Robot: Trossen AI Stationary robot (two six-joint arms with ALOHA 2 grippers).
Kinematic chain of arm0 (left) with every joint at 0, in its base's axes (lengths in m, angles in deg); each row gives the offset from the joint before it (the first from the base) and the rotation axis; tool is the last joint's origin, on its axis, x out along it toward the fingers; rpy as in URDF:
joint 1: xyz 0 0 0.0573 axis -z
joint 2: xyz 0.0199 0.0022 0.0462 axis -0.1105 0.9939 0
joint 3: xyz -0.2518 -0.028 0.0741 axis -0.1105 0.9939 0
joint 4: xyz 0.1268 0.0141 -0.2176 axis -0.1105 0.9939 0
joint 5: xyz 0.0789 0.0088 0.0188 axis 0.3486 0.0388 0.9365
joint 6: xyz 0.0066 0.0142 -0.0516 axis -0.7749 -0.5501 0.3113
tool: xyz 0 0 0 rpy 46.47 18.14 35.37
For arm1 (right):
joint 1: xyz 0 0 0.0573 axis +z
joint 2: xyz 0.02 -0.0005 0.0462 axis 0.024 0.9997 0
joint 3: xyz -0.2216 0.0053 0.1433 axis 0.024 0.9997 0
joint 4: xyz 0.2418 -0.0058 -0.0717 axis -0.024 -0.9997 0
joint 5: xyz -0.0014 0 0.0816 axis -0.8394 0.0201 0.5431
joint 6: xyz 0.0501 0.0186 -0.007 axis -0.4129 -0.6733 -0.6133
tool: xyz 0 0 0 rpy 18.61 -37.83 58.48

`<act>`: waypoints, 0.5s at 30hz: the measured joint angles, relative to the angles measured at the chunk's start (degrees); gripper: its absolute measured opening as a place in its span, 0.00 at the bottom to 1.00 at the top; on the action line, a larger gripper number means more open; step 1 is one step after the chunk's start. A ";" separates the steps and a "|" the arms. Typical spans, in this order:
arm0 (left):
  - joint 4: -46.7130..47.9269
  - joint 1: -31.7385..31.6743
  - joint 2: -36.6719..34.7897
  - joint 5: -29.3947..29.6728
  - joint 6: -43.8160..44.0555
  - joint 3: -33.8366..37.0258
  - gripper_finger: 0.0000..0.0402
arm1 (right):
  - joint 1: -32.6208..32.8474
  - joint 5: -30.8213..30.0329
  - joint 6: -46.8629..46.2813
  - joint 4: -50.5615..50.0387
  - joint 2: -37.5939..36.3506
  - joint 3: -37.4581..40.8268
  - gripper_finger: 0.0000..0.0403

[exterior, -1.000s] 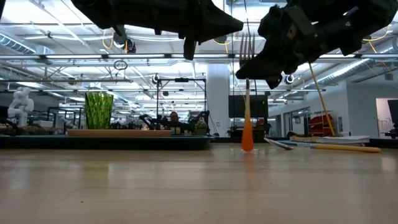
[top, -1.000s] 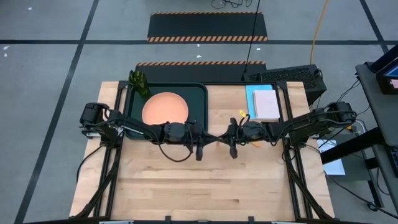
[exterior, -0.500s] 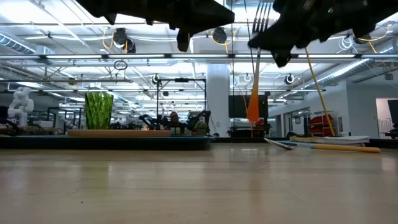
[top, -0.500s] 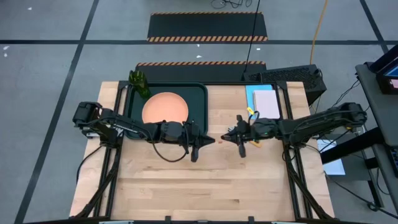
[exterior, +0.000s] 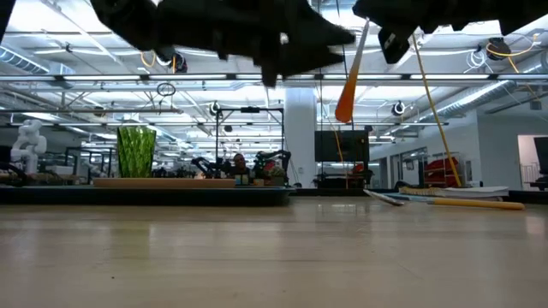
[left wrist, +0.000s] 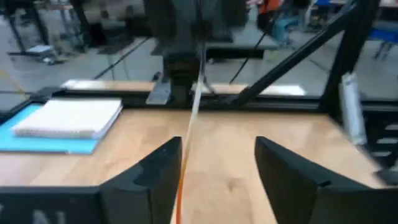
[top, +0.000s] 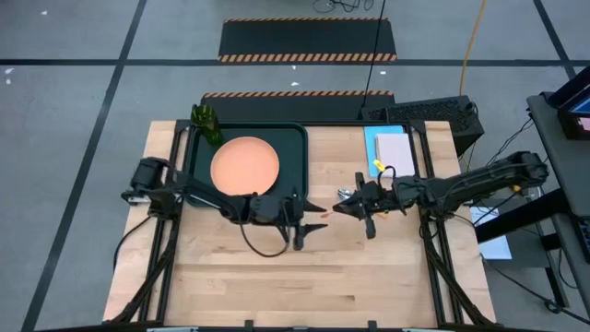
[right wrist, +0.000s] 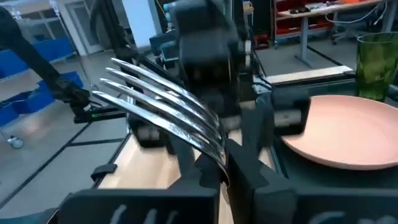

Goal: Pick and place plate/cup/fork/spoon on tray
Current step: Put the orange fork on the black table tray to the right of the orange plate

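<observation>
Fork in right claw, aimed at the left claw

The right gripper [top: 361,205] is clamped on the fork [exterior: 350,83], lifted, long axis toward nine o'clock; the left gripper [top: 309,229], jaws spread and empty, flanks its handle. The tray [top: 297,140] lies at eleven o'clock.

Pale notepad [top: 395,154] on light blue sheet [top: 371,148].

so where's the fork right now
The fork is off the table, pinched by the right pincer. In the high view it hangs over the table's middle, between the tray and the blue sheet, facing the left pincer.
</observation>
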 joint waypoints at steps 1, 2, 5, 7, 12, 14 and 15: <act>0.27 0.01 0.89 1.45 -0.14 -0.01 0.54 | -0.01 0.71 0.18 0.87 0.40 0.00 0.00; -0.07 -0.02 1.94 2.57 -0.13 -0.29 0.55 | -0.02 1.25 0.23 1.39 0.70 0.00 0.00; -1.43 -0.64 3.83 2.40 0.26 -1.72 0.55 | -0.02 2.42 0.47 1.14 0.76 0.00 0.00; -1.54 -1.10 4.74 0.75 0.92 -2.93 0.52 | -0.17 2.46 1.13 1.25 0.74 0.00 0.00; -1.16 -2.04 5.68 -1.96 1.73 -4.21 0.31 | -0.24 2.40 1.68 1.27 0.77 0.00 0.00; -1.21 -2.21 5.71 -2.05 1.84 -4.23 0.19 | -0.24 2.09 2.00 1.16 0.77 0.00 0.00; -1.09 -2.26 5.82 -2.03 1.92 -4.23 0.13 | -0.24 1.76 2.12 1.14 0.77 0.00 0.00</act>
